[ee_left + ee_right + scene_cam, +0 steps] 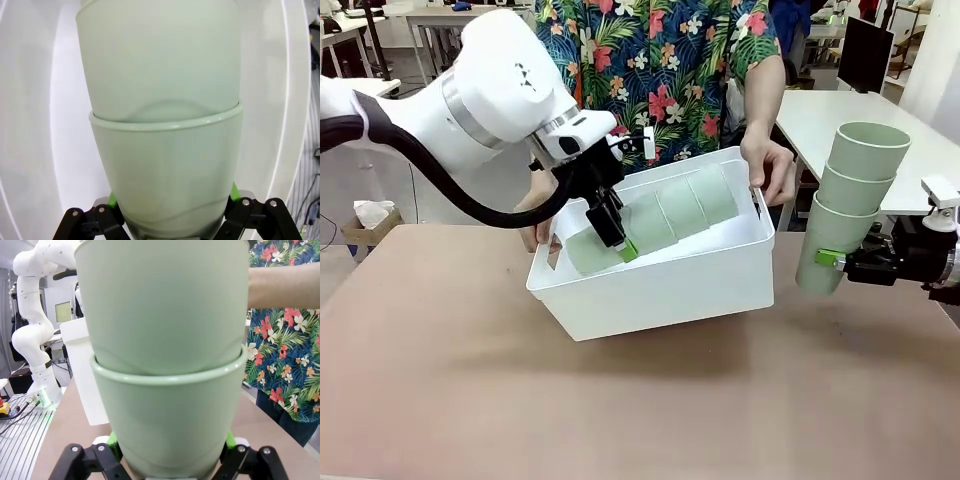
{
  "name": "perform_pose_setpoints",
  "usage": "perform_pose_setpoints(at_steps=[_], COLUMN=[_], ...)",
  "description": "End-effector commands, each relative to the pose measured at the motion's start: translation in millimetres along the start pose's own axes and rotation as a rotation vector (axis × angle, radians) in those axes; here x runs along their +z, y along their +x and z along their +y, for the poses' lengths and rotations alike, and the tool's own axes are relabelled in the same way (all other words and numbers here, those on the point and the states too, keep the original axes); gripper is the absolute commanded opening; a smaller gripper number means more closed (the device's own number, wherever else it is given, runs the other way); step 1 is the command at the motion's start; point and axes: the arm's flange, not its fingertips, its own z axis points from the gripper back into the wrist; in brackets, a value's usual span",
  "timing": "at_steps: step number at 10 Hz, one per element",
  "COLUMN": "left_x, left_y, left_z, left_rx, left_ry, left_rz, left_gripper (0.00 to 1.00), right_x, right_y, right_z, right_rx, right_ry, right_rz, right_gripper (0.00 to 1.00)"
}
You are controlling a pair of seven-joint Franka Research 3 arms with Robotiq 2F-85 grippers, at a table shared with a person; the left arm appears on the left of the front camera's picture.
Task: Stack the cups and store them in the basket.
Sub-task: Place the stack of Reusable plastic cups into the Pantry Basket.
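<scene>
Front view: my left gripper [617,240] pinches base of pale mint-green plastic tumbler stack [665,213] lying inside large white rectangular plastic bin [655,300], tilted toward me by person's hand [772,168] for loading; right gripper [835,262] clamps second tumbler stack [852,195] upright beside bin, next in I reckon

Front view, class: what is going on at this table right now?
A person holds the basket tipped toward the robot. The left gripper is shut on a stack of three cups lying inside the basket. The right gripper is shut on a second stack of three, roughly upright in the air to the basket's right, not yet stored.
</scene>
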Motion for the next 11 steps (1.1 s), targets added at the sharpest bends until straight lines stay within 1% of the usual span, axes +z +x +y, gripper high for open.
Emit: perform_pose_setpoints(at_steps=[1, 4, 6, 10, 11], left_x=[-9, -30, -39, -49, -49], left_y=[10, 13, 14, 16, 16], left_z=[0, -1, 0, 1, 0], left_rx=[0.016, 0.035, 0.033, 0.019, 0.009], left_ry=[-0.003, -0.016, -0.008, 0.014, 0.019], left_rz=[0.042, 0.108, 0.129, 0.126, 0.113], left_gripper=[0.85, 0.85, 0.85, 0.85, 1.0], right_x=[0, 0, 0, 0, 0], right_y=[4, 4, 4, 4, 4], right_z=[0, 0, 0, 0, 0], right_rx=[0.008, 0.008, 0.008, 0.008, 0.008], right_ry=[0.0, 0.0, 0.0, 0.0, 0.0], right_rz=[-0.001, -0.001, -0.001, -0.001, -0.001], right_gripper=[0.85, 0.85, 0.85, 0.85, 0.85])
